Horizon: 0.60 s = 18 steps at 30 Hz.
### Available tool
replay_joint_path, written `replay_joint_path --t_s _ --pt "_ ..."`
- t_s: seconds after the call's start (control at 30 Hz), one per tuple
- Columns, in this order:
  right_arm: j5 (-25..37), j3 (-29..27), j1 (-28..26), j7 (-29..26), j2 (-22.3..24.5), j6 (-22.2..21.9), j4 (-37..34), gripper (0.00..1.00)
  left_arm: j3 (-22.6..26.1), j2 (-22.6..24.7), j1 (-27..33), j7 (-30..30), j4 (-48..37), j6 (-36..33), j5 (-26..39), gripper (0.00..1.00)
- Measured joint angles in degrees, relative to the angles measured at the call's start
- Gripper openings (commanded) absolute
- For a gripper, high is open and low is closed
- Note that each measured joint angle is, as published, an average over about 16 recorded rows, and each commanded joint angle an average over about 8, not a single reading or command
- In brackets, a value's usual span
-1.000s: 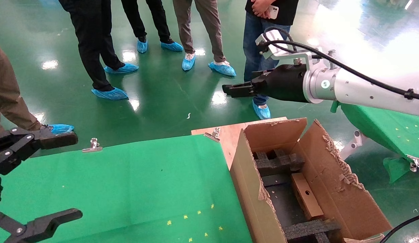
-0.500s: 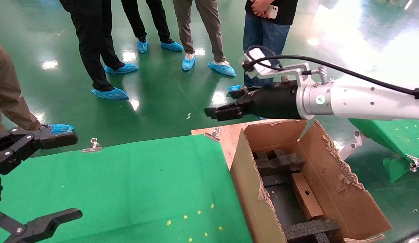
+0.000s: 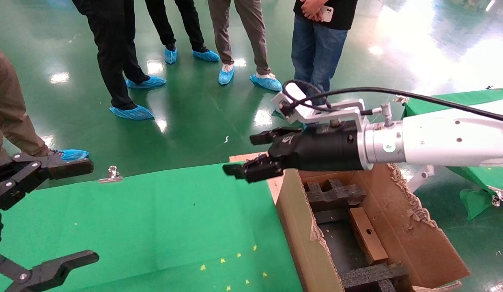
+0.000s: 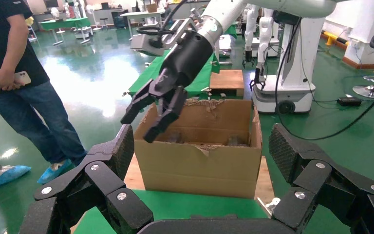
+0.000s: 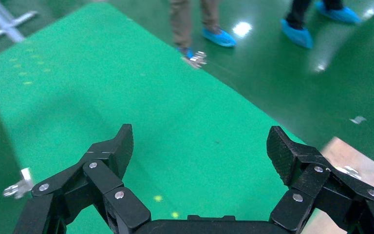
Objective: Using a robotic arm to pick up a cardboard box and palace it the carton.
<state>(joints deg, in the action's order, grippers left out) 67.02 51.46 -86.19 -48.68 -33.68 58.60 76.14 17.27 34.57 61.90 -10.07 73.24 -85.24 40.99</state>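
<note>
The small brown cardboard box (image 3: 367,235) with a round hole lies inside the carton (image 3: 300,231), between black foam inserts (image 3: 334,194). The white robotic arm (image 3: 446,142), my right arm, reaches across the carton's far edge. My right gripper (image 3: 244,156) is open and empty above the green table's far right corner; in its wrist view (image 5: 202,146) only green cloth lies between the fingers. My left gripper (image 3: 89,211) is open and empty at the table's left edge. The left wrist view (image 4: 203,148) shows the carton (image 4: 199,161) and the right gripper (image 4: 141,122) farther off.
Several people (image 3: 312,52) stand on the glossy green floor beyond the table. The green cloth (image 3: 154,227) is held by metal clips (image 3: 111,174). A wooden board (image 3: 251,158) lies under the carton. Another green-covered table (image 3: 478,162) stands at the right.
My right arm has swung down and to the left, from above the floor beyond the carton to over the carton's far left corner. Its fingers now show spread apart. The left arm has not moved.
</note>
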Motion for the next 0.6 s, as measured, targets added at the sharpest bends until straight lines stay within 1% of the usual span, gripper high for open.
replay_joint_path --t_s 0.6 --pt "-14.61 -20.59 14.31 22.03 -0.78 15.74 -1.48 1.00 0.05 -0.02 0.01 0.02 0.00 0.02 -0.03 1.00"
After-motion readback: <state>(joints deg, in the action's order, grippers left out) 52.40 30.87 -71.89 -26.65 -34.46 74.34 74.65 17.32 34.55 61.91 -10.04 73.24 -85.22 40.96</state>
